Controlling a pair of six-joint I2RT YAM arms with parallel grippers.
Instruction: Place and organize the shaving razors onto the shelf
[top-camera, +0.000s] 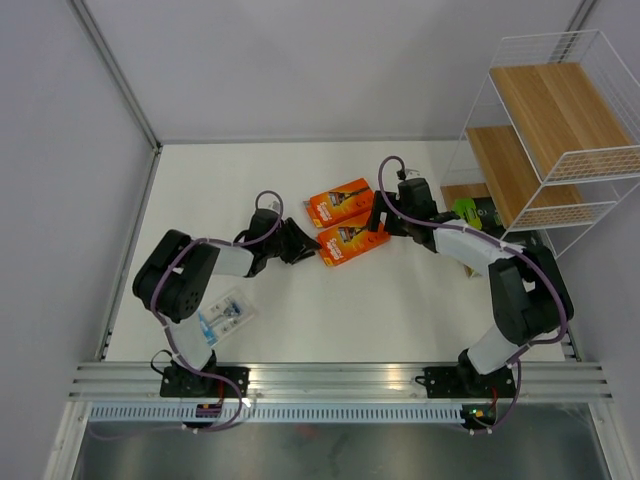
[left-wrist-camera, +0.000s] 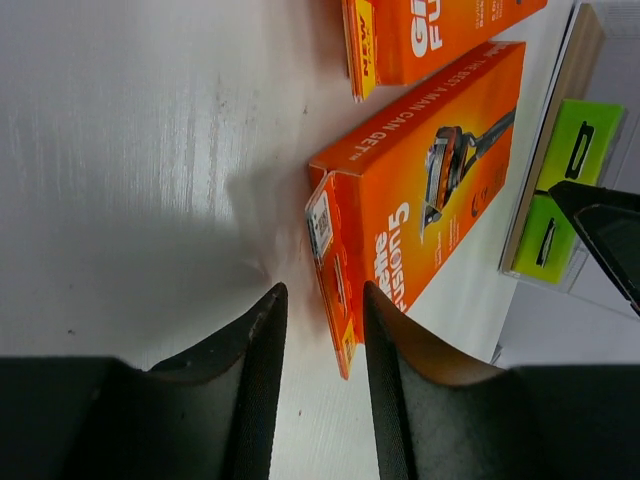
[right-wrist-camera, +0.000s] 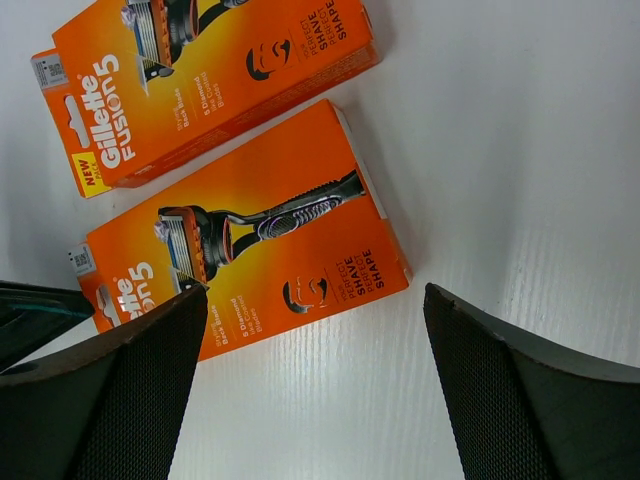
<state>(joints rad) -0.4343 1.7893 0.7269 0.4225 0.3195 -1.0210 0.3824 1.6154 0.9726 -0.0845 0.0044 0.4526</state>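
Two glossy orange boxes (right-wrist-camera: 240, 255) lie flat; left hand (left-wrist-camera: 318, 295) and right hand (right-wrist-camera: 315, 292) apart.

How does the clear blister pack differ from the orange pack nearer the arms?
Look: the clear blister pack is see-through with a blue card; the nearer orange pack is an opaque orange box. Place: the blister pack lies at the near left of the table, away from both grippers; the orange pack lies mid-table between the left gripper and right gripper. Both lie flat, not on the shelf.
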